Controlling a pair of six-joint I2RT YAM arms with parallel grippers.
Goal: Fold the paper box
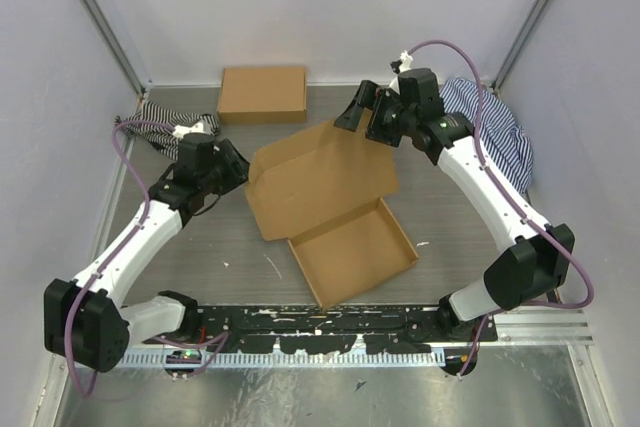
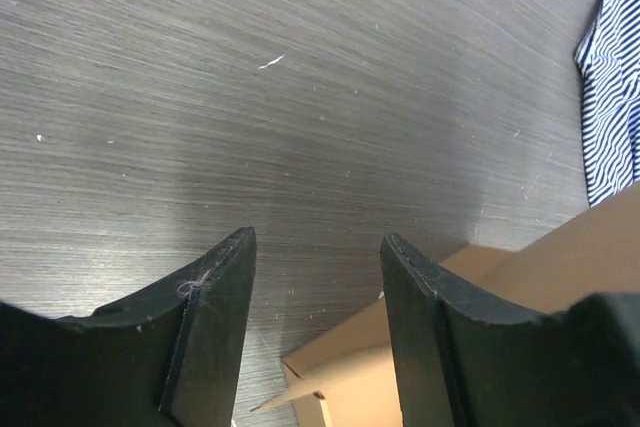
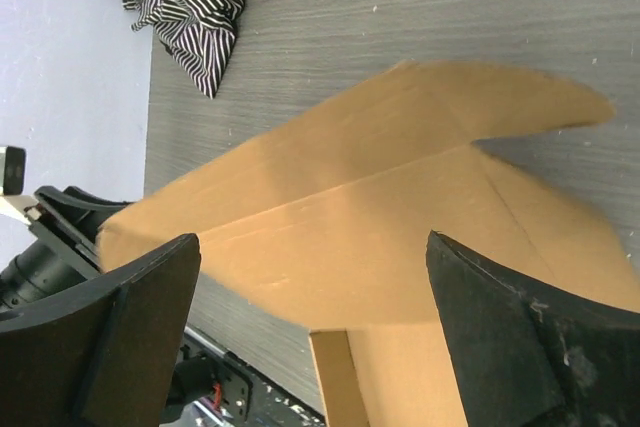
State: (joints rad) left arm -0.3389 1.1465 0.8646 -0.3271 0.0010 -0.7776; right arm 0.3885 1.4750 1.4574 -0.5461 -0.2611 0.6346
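The paper box (image 1: 335, 212) lies mid-table. Its shallow tray (image 1: 355, 252) is nearest the arms, and its lid panel (image 1: 320, 177) with side flaps is raised and tilted behind it. My left gripper (image 1: 238, 169) is open just left of the lid's left edge. In the left wrist view its jaws (image 2: 318, 242) frame bare table, and a cardboard corner (image 2: 480, 277) lies lower right, untouched. My right gripper (image 1: 350, 112) hovers wide open over the lid's far right corner. Its wrist view (image 3: 312, 247) looks down on the lid (image 3: 380, 197), with nothing between the fingers.
A second closed brown box (image 1: 262, 94) sits against the back wall. A black-and-white striped cloth (image 1: 165, 122) lies at the back left, and a blue striped cloth (image 1: 500, 127) at the back right. White walls enclose three sides.
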